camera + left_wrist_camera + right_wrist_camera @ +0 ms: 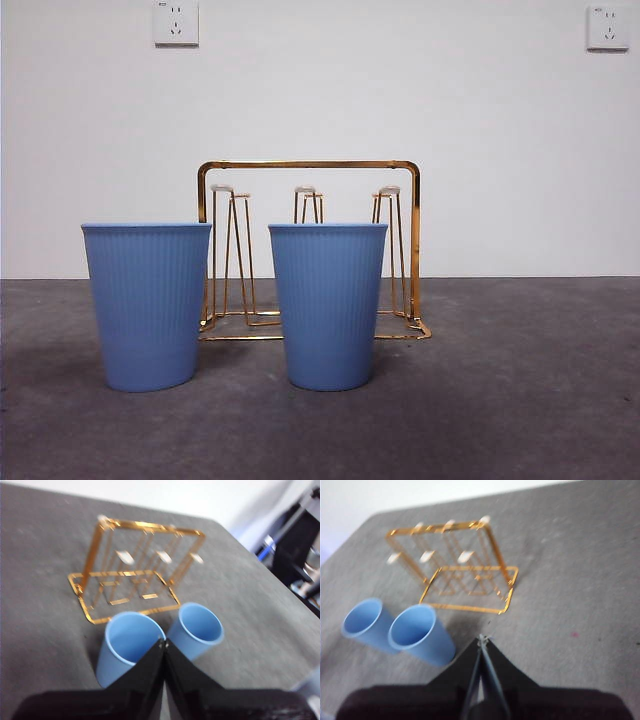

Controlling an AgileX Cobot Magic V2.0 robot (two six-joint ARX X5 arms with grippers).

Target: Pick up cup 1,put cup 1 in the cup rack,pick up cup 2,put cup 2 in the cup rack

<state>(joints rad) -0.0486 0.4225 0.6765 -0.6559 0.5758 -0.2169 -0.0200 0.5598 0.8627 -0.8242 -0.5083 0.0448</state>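
Surface: your table (520,400) is dark grey felt, with a white wall (400,90) behind.
Sockets: two up on that wall, one (176,22) left, one (608,27) right.
Cups: you've got two blue ones, cup 1 (147,305) and cup 2 (327,305), both upright, just in front of the rack.
Rack: one gold wire rack (310,165), standing bare behind them.
Left gripper (163,642): jaws pressed together, holding nothing, up above the cups.
Right gripper (482,639): jaws closed too, nothing in them, off the table.
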